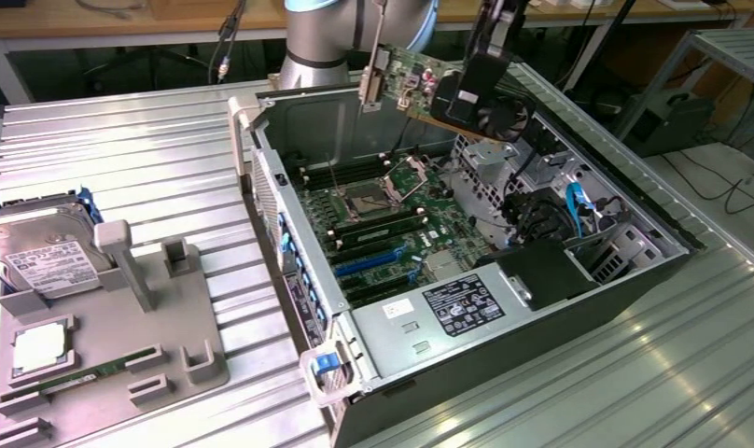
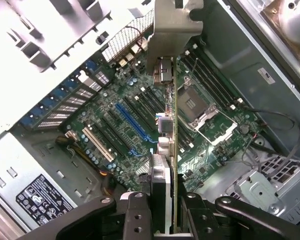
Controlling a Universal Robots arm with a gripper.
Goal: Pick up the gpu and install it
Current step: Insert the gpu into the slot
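Gripper [image 2: 162,212] is clenching the gpu [image 2: 173,125] edge-on between its fingers, holding it in the air over the open computer case [image 1: 502,373] (fan side turned toward the exterior camera). Directly beneath the card, the motherboard [image 2: 115,110] is lying exposed with its long blue slot [image 2: 135,125] unoccupied. Farther off, at the exterior view's left, a hard drive [image 1: 48,261] is resting on a grey fixture [image 1: 116,322].
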